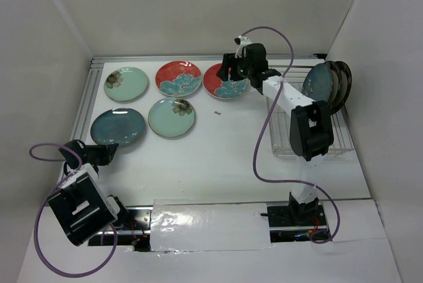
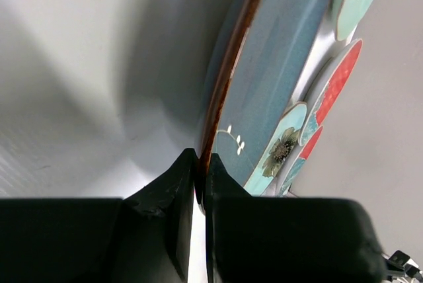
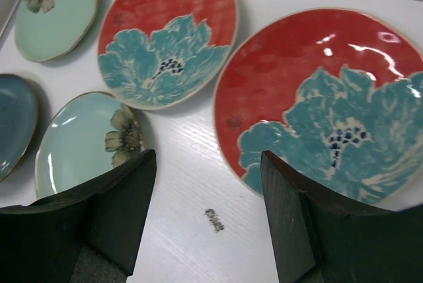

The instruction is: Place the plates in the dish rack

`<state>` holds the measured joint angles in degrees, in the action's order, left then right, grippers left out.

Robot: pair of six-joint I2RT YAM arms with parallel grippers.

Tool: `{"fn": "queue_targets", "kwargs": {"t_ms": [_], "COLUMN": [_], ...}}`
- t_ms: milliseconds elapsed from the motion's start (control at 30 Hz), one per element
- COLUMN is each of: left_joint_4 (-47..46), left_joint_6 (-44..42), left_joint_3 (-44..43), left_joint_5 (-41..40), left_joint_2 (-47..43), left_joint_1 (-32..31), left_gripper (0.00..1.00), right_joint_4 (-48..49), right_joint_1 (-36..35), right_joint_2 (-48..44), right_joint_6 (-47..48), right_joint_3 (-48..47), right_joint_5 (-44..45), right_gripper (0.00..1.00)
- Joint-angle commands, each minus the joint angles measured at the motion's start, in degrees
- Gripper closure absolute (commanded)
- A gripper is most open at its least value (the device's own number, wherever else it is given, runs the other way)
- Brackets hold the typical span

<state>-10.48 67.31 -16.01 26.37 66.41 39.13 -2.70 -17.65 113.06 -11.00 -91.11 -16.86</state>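
Left gripper: narrow; jaws pinched on the near rim of the teal plate.
Teal plate: at the near left of the table, its brown rim running into the slit between the two fingers.
Right gripper: wide, holding nothing; it hangs over the left part of the red plate.
Red plate: flat on the far part of the table, its left part below the right gripper.
Second red plate: flat, just left of the first.
Mint plates: one at the far left, one just right of the teal plate.
Dish rack: on the right side of the table, well apart from both grippers.
Dark plates: upright at the rack's far end.
Dark mark: on the table near the red plate.
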Motion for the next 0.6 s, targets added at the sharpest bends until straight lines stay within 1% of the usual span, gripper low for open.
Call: {"fn": "queue_targets", "kwargs": {"t_ms": [0,67,133,167,200,267,333,367,467,500,567], "left_joint_4": [-0.7,-2.0,-4.4,-8.0,-9.5,-11.7,-13.6,-13.6,-17.5,-17.5,-18.0], "left_joint_6": [-2.0,-2.0,-0.1,0.8,1.8,3.3,3.3,2.7,2.7,2.0,1.2], "left_joint_3": [-5.8,-7.4,-8.4,-9.0,-9.6,-10.6,-13.3,-14.4,-17.6,-19.6,-21.0], "left_joint_5": [4.2,5.5,8.3,9.7,11.9,13.4,14.9,15.9,19.0,19.6,20.8], "left_joint_2": [-2.6,-2.6,-3.1,-3.1,-3.1,-3.7,-3.7,-3.7,-3.7,-3.1,-3.1], "left_joint_1": [0.3,0.3,0.3,0.3,0.3,-0.2,-2.9,-2.9,-5.9,-7.8,-10.1], "left_gripper": [1.0,1.0,1.0,1.0,1.0,1.0,1.0,1.0,1.0,1.0,1.0], "right_joint_4": [-0.1,-0.1,-0.1,-0.1,0.4,1.1,2.5,2.5,3.6,3.6,4.8], "right_joint_1": [-1.9,-2.6,-3.2,-3.2,-3.7,-4.2,-4.8,-5.5,-6.9,-7.7,-9.1], "right_joint_2": [-2.6,-2.1,-1.4,-1.4,-0.9,-0.4,0.1,0.1,1.4,2.0,2.0], "right_joint_6": [1.4,1.4,-0.1,-0.6,-1.2,-3.7,-6.6,-7.6,-10.3,-11.0,-12.8], "right_joint_3": [-3.4,-4.2,-5.6,-5.6,-6.2,-6.8,-7.9,-7.9,-9.5,-9.5,-9.5], "right_joint_5": [-4.0,-6.7,-8.7,-11.1,-12.3,-14.4,-18.5,-18.6,-21.4,-22.1,-22.6], "right_gripper": [0.29,0.28,0.27,0.26,0.26,0.25,0.24,0.23,0.22,0.2,0.18]}}
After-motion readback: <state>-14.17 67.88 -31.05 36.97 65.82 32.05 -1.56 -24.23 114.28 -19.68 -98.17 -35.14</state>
